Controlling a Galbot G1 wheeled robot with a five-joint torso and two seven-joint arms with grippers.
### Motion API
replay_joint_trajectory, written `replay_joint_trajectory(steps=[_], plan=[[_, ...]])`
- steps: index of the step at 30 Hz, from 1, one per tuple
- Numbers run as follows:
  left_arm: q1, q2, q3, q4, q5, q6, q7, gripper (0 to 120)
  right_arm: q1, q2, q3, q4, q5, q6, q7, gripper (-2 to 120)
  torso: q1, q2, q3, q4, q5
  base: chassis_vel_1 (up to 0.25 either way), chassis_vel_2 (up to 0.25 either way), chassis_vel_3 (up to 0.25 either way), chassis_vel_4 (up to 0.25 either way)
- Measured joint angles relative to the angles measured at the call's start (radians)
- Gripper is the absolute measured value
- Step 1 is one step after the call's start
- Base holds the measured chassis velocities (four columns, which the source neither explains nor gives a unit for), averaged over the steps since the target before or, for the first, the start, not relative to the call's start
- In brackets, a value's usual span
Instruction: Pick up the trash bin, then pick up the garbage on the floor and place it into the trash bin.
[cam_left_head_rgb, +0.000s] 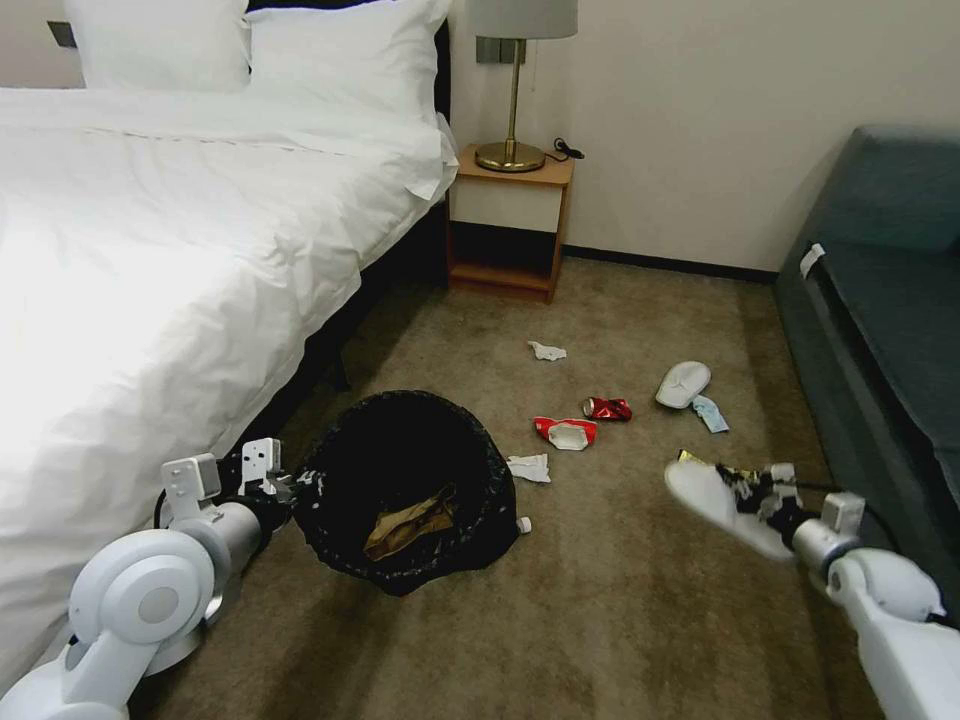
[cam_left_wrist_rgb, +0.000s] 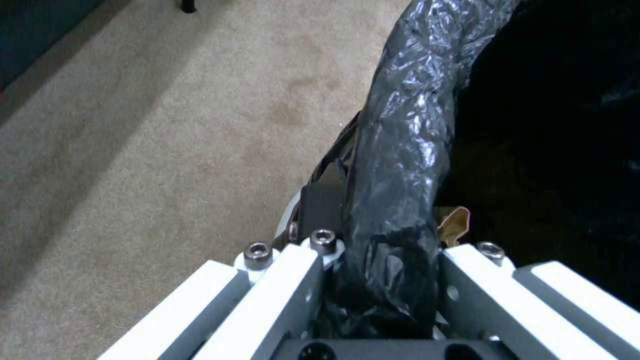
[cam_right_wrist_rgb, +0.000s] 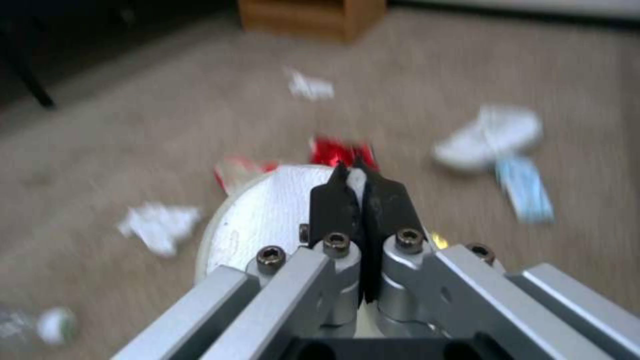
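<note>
Black-lined bin: the trash bin (cam_left_head_rgb: 405, 490) is tilted with its mouth toward the camera, beside the bed (cam_left_head_rgb: 150, 250), over the beige carpet (cam_left_head_rgb: 600, 620).
Bin contents: a crumpled brown paper scrap (cam_left_head_rgb: 408, 522) lies inside against the dark liner; the rest of the inside is too dark to read.
Left gripper: the left gripper (cam_left_head_rgb: 285, 490) is at the bin's rim on the bed side, its fingers clamped across the bag-wrapped rim (cam_left_wrist_rgb: 393, 165), one inside and one outside.
Right gripper: the right gripper (cam_left_head_rgb: 757, 492) is to the right of the bin and well apart from it, its black fingertips (cam_right_wrist_rgb: 330, 205) pinched together on a white slipper (cam_left_head_rgb: 718, 503).
Held slipper: it juts out from the fingers toward the bin, tilted, above the carpet.
Litter on the floor: a red-and-white wrapper (cam_left_head_rgb: 566, 432) and a crushed red can (cam_left_head_rgb: 607, 408) lie between bin and sofa (cam_left_head_rgb: 880, 330); a white tissue (cam_left_head_rgb: 529, 467) lies just beside the bin's right edge, another tissue (cam_left_head_rgb: 546, 351) farther toward the nightstand (cam_left_head_rgb: 510, 220).
Second slipper: the other white slipper (cam_left_head_rgb: 683, 384) rests on the carpet with a pale blue packet (cam_left_head_rgb: 711, 413) touching its near end.
Small bottle: a clear bottle (cam_right_wrist_rgb: 27, 327) with a white cap lies close by the bin's lower right edge.
</note>
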Motion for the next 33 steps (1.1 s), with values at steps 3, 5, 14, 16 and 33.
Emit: replay_joint_trajectory(steps=[3,5,14,16,33], plan=[[-0.011,0.003,0.020,0.027,0.005,0.000,0.013,3,-0.006,-0.027,0.003,0.135,0.051,-0.029,0.029,0,0.000,0.000,0.000,-0.0001,0.0001,0.000,0.000,0.000,0.000],[-0.015,0.003,0.028,0.036,0.005,0.000,0.016,3,-0.006,-0.032,0.003,0.179,0.072,-0.039,0.039,0,0.000,0.000,0.000,0.0000,0.0000,0.000,0.000,0.000,0.000],[-0.068,0.011,0.089,0.079,-0.031,0.000,0.009,3,0.026,-0.042,-0.050,0.459,0.336,-0.137,0.146,0,0.000,0.000,0.000,0.0001,-0.0001,0.000,0.000,0.000,0.000],[-0.111,0.017,0.125,0.096,-0.045,0.000,-0.006,3,0.055,-0.041,-0.092,0.539,0.453,-0.175,0.193,0,0.000,0.000,0.000,0.0000,0.0001,0.000,0.000,0.000,0.000],[-0.313,0.025,0.369,0.161,-0.095,0.000,-0.081,3,0.229,-0.020,-0.435,0.741,0.557,-0.246,0.298,0,0.000,0.000,0.000,0.0000,0.0001,0.000,0.000,0.000,0.000]])
